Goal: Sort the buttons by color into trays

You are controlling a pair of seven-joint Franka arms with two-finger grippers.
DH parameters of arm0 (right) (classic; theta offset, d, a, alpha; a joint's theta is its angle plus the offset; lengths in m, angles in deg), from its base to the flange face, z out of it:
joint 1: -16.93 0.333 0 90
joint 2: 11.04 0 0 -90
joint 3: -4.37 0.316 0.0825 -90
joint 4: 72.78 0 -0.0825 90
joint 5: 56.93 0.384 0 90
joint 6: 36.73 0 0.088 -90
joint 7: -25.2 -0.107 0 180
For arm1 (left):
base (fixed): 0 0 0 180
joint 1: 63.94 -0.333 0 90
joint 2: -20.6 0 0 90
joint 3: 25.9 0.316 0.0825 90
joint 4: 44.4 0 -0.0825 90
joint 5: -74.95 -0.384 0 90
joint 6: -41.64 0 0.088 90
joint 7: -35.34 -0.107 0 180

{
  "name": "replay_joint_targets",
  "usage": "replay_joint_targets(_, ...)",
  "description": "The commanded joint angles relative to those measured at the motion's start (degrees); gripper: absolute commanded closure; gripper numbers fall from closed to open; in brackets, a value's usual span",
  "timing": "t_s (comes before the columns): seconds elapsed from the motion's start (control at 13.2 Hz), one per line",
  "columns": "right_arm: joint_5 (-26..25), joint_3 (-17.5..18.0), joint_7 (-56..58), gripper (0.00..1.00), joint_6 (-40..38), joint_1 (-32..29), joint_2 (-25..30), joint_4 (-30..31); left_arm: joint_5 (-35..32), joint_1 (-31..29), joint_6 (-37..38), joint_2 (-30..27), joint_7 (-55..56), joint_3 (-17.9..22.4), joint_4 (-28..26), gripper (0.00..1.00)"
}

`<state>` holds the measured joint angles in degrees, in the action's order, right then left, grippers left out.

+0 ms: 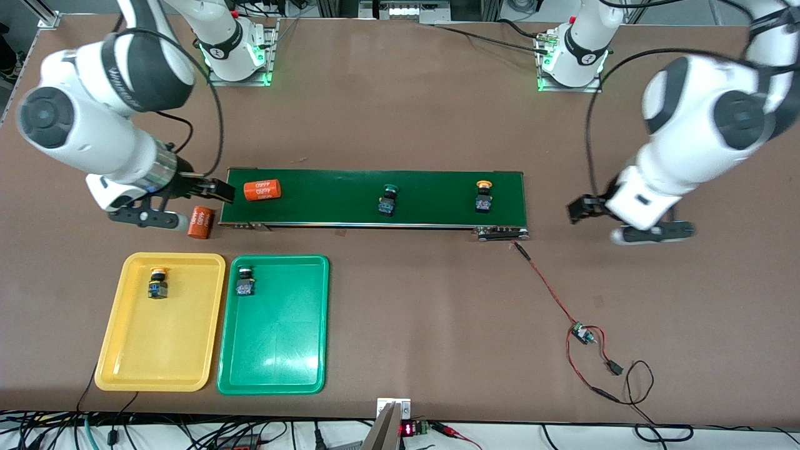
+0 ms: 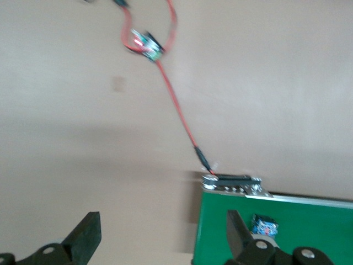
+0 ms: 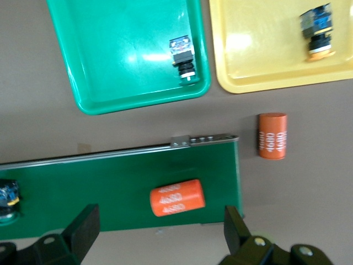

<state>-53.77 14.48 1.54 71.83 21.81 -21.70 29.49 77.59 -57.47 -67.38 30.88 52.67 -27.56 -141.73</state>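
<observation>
Already one yellow-capped button (image 1: 158, 282) sits in the yellow tray (image 1: 134, 362), and one green-capped button (image 1: 244, 281) sits in the green tray (image 1: 275, 375); each lies at the end of its tray farther from the front camera. The trays lie side by side at my right arm's end of the table, nearer to the front camera than the conveyor belt (image 1: 437, 212). On the belt wait two more: a green-capped button (image 1: 388, 200) about midway along, and a yellow-capped button (image 1: 483, 195) toward my left arm's end.

An orange cylinder (image 1: 262, 189) lies on the belt at my right arm's end, and a second orange cylinder (image 1: 201, 223) rests on the table just off that end.

My right gripper (image 1: 199, 203) hangs high at that end of the belt, forearm slanting down from the base, fingers spread wide and gripping nothing. My left gripper (image 1: 625, 220) hovers over bare table past the belt's other end, elbow bent high, fingers likewise released and empty. A red wire (image 1: 545, 281) runs from the belt's roller to a small circuit board (image 1: 584, 334).
</observation>
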Motion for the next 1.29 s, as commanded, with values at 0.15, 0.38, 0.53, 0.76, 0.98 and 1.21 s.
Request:
replay_joint_targets(0.15, 0.4, 2.6, -10.8, 0.00, 4.1, 1.7, -2.0, 1.2, -0.3, -3.4, 11.8, 0.2, -2.7, 3.0, 10.5, 0.00)
replay_joint_targets(0.38, -0.2, 2.7, -13.6, 0.00, 5.8, 2.9, -4.0, 1.1, -0.8, -11.8, 12.9, -2.7, -9.1, -1.8, 10.7, 0.00)
replay_joint_targets(0.53, -0.5, 2.8, -16.8, 0.00, 6.3, 4.6, -5.2, 0.9, -0.4, -13.0, 13.7, -4.1, -12.8, -1.8, 10.8, 0.00)
replay_joint_targets(0.76, -3.6, 2.9, -18.1, 0.00, 7.1, 6.7, -6.4, 0.9, -0.2, -13.5, 19.1, -3.2, -15.0, -1.9, 14.9, 0.00)
replay_joint_targets(0.98, -4.5, 3.0, -17.3, 0.00, 7.8, 8.2, -7.8, 0.7, -0.8, -8.9, 20.2, -0.9, -15.0, 0.5, 16.5, 0.00)
replay_joint_targets(1.21, -4.8, 4.8, -15.5, 0.00, 8.6, 8.3, -8.7, 0.7, -0.8, -2.9, 20.2, -0.7, -14.3, 4.7, 15.9, 0.00)
